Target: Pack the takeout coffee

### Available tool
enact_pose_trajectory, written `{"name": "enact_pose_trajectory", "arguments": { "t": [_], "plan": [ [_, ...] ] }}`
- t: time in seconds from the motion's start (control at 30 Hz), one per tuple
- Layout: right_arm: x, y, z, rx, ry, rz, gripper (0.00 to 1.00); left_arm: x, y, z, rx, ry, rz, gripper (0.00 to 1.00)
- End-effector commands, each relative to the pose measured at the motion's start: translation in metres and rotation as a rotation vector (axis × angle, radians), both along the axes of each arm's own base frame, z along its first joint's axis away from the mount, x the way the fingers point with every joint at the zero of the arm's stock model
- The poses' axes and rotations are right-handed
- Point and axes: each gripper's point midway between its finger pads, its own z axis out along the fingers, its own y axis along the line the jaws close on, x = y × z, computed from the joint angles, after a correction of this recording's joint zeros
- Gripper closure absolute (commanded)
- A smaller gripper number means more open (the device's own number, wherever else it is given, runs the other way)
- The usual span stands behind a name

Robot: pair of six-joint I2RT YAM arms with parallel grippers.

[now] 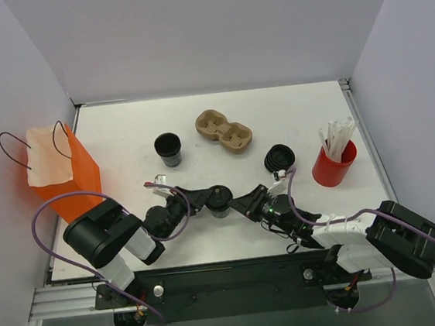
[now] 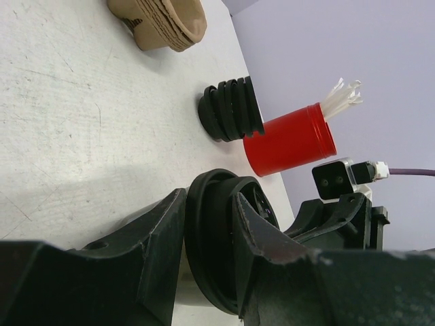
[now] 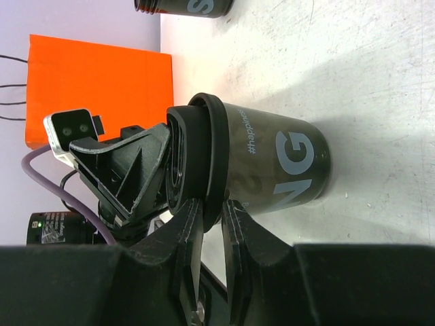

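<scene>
Lid stack [image 1: 279,157], red cup [image 1: 333,168] near takeout coffee [image 1: 220,200]

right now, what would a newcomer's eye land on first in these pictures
At the near middle of the table, the left gripper and the right gripper both grip the takeout coffee, the right one pinching its lid rim. Next come the bright orange bag at the left edge and the red cup of white sticks at the right.
</scene>
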Motion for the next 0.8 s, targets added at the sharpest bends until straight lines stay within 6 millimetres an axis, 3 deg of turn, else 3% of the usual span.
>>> {"name": "enact_pose_trajectory", "arguments": {
  "t": [0.0,0.13,0.27,0.33,0.4,0.43,0.5,0.6,0.77],
  "plan": [
    [-0.055,-0.09,-0.144,-0.573,0.315,-0.019,1.0,-0.103,0.06,-0.159,0.502,0.459,-0.175,0.62],
    [-0.067,-0.104,-0.157,-0.638,0.358,-0.013,1.0,-0.103,0.063,-0.16,0.512,0.462,-0.168,0.62],
    [-0.072,-0.107,-0.159,-0.661,0.365,0.004,0.99,-0.102,0.061,-0.158,0.51,0.455,-0.17,0.62],
    [-0.072,-0.104,-0.157,-0.687,0.346,0.036,0.99,-0.102,0.061,-0.157,0.513,0.456,-0.171,0.62],
    [-0.063,-0.085,-0.142,-0.656,0.292,0.082,0.98,-0.101,0.062,-0.157,0.522,0.457,-0.169,0.62],
    [-0.067,-0.091,-0.144,-0.733,0.302,0.13,0.98,-0.1,0.061,-0.155,0.52,0.453,-0.168,0.62],
    [-0.056,-0.075,-0.127,-0.767,0.271,0.178,0.96,-0.098,0.063,-0.154,0.537,0.453,-0.163,0.62],
    [-0.062,-0.079,-0.126,-0.835,0.29,0.238,0.95,-0.093,0.062,-0.149,0.559,0.435,-0.153,0.62],
    [-0.054,-0.072,-0.12,-0.841,0.27,0.24,0.93,-0.088,0.066,-0.143,0.581,0.416,-0.131,0.62]
  ]
}}
